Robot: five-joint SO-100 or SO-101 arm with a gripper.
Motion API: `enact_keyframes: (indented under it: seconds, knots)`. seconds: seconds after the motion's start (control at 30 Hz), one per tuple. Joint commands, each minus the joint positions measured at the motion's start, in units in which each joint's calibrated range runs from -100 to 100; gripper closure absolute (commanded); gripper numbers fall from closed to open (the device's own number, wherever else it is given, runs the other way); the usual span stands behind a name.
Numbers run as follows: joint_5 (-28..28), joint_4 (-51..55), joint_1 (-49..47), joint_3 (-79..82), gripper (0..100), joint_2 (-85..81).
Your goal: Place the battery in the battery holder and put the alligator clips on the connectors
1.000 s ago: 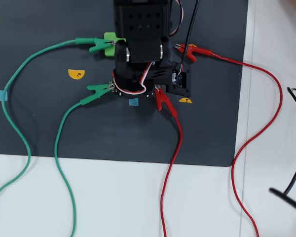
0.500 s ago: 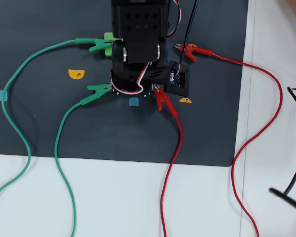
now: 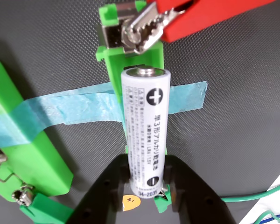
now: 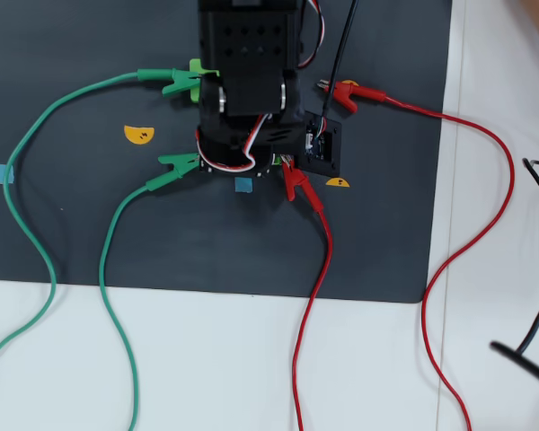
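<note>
In the wrist view my hand point(image 3: 147, 186) is closed on the lower end of the battery point(image 3: 145, 126), whose long axis runs straight along the battery holder point(image 3: 137, 63) beneath, toward the red alligator clip point(image 3: 177, 18) biting its far tab.

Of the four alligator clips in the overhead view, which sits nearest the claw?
The lower red clip, beside the arm's tip; the wrist view shows it biting the holder's tab just beyond the held battery.
</note>
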Motion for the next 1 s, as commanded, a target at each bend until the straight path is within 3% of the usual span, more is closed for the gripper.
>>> enact_keyframes:
  seconds: [0.0,0.7,0.97]
  knots:
    - [0.16,-0.59,-0.98,-0.52,99,-0.05]
    - [0.22,-0.59,-2.09,-0.35,99,-0.05]
    - [0.22,-0.50,-1.99,-0.35,85,-0.05]
